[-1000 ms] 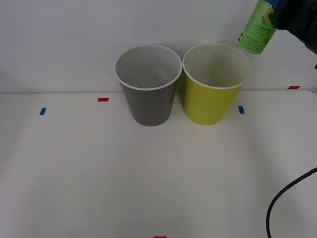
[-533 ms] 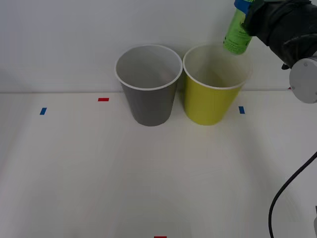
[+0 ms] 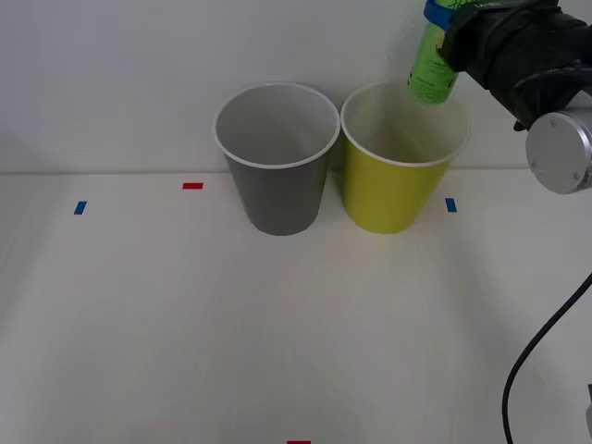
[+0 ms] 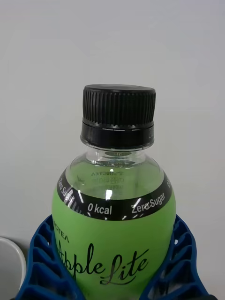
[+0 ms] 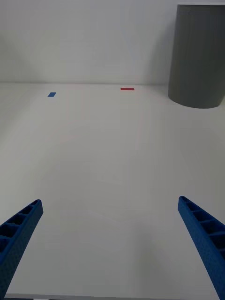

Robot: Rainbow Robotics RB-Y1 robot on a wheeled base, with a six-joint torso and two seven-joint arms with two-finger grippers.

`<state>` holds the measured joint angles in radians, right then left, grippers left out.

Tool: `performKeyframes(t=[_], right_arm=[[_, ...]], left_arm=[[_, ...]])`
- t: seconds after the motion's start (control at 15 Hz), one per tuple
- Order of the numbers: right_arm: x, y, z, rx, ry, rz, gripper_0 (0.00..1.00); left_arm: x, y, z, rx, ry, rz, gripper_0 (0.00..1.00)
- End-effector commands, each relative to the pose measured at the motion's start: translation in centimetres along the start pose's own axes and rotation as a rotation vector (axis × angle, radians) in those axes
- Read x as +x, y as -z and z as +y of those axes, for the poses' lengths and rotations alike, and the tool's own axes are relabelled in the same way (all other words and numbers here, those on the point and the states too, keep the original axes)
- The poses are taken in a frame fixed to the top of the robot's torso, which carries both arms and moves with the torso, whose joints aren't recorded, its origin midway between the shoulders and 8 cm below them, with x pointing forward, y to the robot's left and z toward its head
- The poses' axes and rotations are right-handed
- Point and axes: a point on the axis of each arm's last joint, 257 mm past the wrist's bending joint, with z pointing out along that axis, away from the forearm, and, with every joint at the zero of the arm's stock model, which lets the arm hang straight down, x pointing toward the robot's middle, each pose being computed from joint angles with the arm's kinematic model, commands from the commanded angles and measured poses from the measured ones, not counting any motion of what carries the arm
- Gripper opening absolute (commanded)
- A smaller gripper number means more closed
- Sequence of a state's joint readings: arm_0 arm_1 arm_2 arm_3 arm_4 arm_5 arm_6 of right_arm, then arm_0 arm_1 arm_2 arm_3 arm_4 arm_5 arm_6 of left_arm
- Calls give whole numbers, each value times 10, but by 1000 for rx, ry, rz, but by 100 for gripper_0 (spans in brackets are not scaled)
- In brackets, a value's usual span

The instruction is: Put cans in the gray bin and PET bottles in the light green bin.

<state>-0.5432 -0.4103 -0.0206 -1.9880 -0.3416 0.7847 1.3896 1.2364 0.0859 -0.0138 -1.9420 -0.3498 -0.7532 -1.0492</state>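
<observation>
The PET bottle, bright green, hangs bottom-down over the far right part of the light green bin. My right gripper is shut on it from the upper right. In the right wrist view the bottle shows a black cap and an "Apple Lite" label, with blue fingers pressed on both sides. The gray bin stands just left of the light green one, and both look hollow inside. My left gripper is open low over the table, with the gray bin ahead of it. Cans are out of view.
Small red tape marks and blue tape marks dot the white table. A black cable loops at the front right. A white wall rises close behind the bins.
My right gripper has carried the bottle leftward from beyond the light green bin's right side to above its far rim. The bins have not moved.
</observation>
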Motion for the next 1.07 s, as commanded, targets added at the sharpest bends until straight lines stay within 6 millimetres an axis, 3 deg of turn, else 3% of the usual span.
performKeyframes(t=[0.07,0.2,0.27,0.33,0.4,0.67,0.87,1.07], right_arm=[[0,-1,7,-13,17,-6,0],[-1,-1,6,-10,29,-8,0],[-1,-1,2,4,45,-9,24],[-2,-1,2,6,48,-11,72],[0,-1,3,4,46,-9,100],[2,12,14,12,60,39,100],[3,41,26,-1,42,66,100],[14,83,20,6,18,57,100]], left_arm=[[0,0,0,0,0,0,100],[0,0,0,0,0,0,100],[0,0,0,0,0,0,100],[0,0,0,0,0,0,100],[0,0,0,0,0,0,100],[0,0,0,0,0,0,100],[0,0,0,0,0,0,100],[0,0,0,0,0,0,100]])
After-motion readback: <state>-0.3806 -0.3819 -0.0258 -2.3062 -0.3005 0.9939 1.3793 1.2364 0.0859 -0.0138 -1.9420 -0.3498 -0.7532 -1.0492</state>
